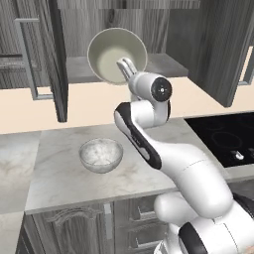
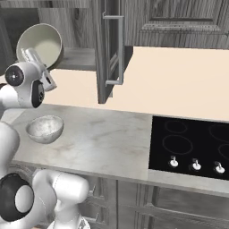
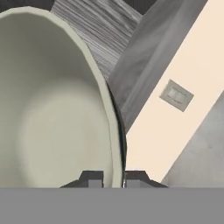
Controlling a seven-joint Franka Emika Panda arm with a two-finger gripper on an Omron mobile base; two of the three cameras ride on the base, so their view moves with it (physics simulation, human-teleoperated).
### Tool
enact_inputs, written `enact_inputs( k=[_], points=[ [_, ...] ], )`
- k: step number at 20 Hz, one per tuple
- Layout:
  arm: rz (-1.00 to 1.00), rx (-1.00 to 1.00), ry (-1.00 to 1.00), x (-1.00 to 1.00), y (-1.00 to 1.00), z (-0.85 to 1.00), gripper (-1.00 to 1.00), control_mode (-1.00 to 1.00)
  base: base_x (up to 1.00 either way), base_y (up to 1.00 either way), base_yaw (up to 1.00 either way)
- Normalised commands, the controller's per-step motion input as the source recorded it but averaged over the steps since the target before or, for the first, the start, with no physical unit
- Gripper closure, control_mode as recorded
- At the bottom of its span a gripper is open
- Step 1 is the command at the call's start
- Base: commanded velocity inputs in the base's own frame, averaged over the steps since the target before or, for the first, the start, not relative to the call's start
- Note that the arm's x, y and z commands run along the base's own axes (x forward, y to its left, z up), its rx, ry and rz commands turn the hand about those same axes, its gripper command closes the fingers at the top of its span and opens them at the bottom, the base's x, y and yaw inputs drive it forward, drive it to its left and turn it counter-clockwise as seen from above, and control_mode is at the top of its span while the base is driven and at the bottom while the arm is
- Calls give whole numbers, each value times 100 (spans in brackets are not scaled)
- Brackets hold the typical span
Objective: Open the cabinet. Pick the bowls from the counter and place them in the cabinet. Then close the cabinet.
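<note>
Cream bowl [image 1: 115, 55] pinched by its rim in the pincer [image 3: 113, 180] — tilted before the open cabinet [image 1: 163, 62] — no readable writing.

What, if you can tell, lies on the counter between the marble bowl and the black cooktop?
Nothing: in the right base view the counter is bare between the marble bowl and the cooktop.

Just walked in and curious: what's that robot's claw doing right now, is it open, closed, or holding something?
Gripper: shut on the rim of the cream bowl, held tilted in front of the open cabinet.
</note>
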Motion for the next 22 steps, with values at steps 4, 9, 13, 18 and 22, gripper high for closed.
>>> enact_inputs(
  k=[4,9,13,18,22],
  points=[
    [1,0,-7,43,8,29,100,-100,0,0,0],
    [5,0,2,45,10,14,100,-100,0,0,0],
    [5,0,11,28,0,9,100,-100,0,0,0],
    [5,0,8,37,0,10,100,-100,0,0,0],
    [3,0,0,28,1,0,100,-100,0,0,0]
  ],
)
